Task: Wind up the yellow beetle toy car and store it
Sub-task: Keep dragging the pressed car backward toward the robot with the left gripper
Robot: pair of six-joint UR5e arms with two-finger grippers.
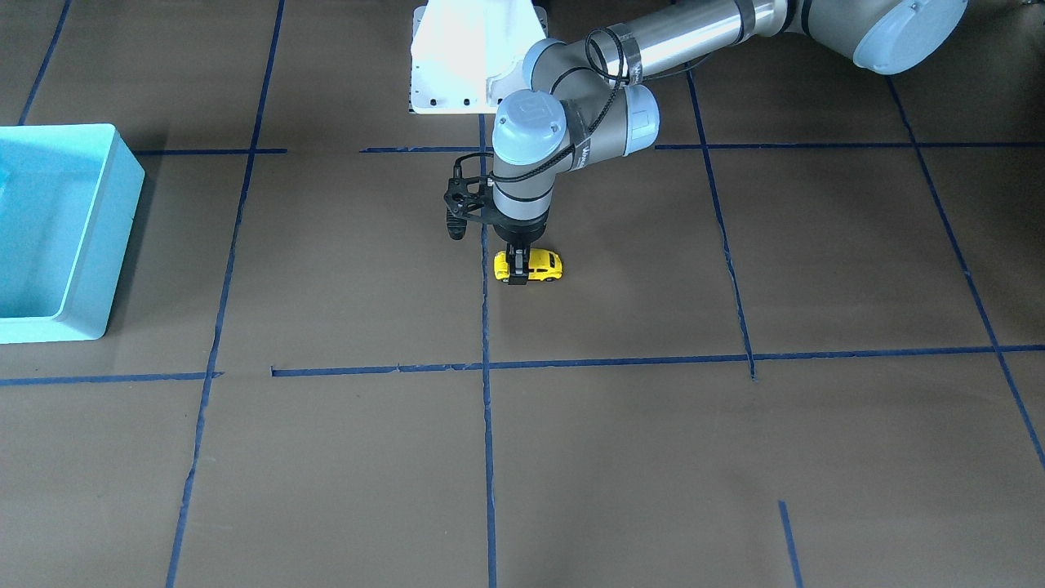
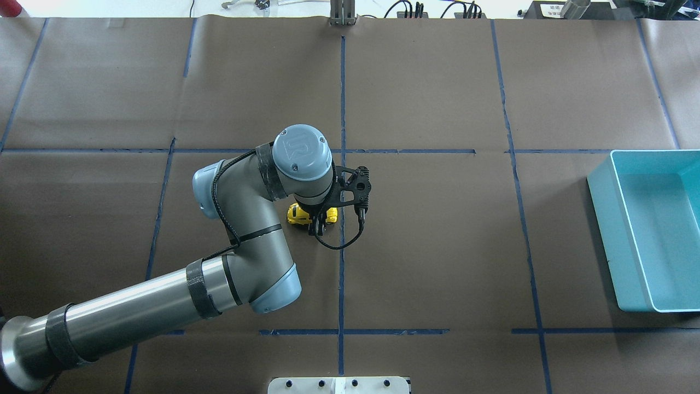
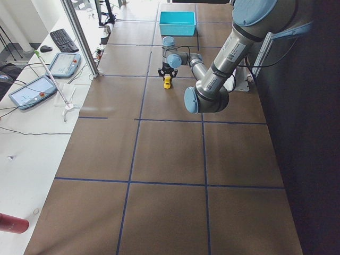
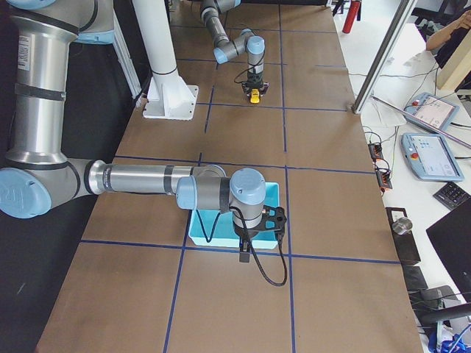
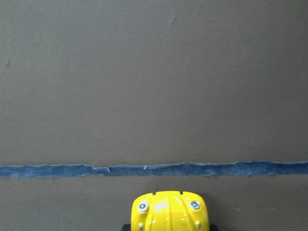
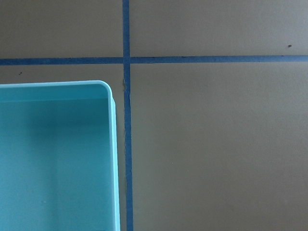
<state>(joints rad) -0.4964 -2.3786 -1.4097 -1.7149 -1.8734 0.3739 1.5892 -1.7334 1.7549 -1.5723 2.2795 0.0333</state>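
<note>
The counter [image 2: 437, 246] is brown paper with a blue tape grid, and open paper lies all the way between the middle and the bin.

The left arm [image 2: 240, 230] comes in low from the near corner and folds at the elbow. Its wrist points straight down, close to the centre tape line [image 5: 154, 169]. The right arm [image 4: 140, 179] stretches out flat along its end of the counter, wrist also pointing down over the near corner of the turquoise bin [image 2: 610, 219].

That bin sits well in from the counter's edges on the robot's right, well apart from the car.

The left end effector [image 1: 517, 269] is down on the yellow beetle toy car [image 1: 543, 265]. Its fingers straddle the body and look clamped on its sides. The car seems to have its wheels on the counter, just beside the centre line. In the left wrist view its rounded end faces the tape strip just ahead.

The right end effector [image 4: 245, 250] only shows in the side view, so I can't tell if it's apart or together.
</note>
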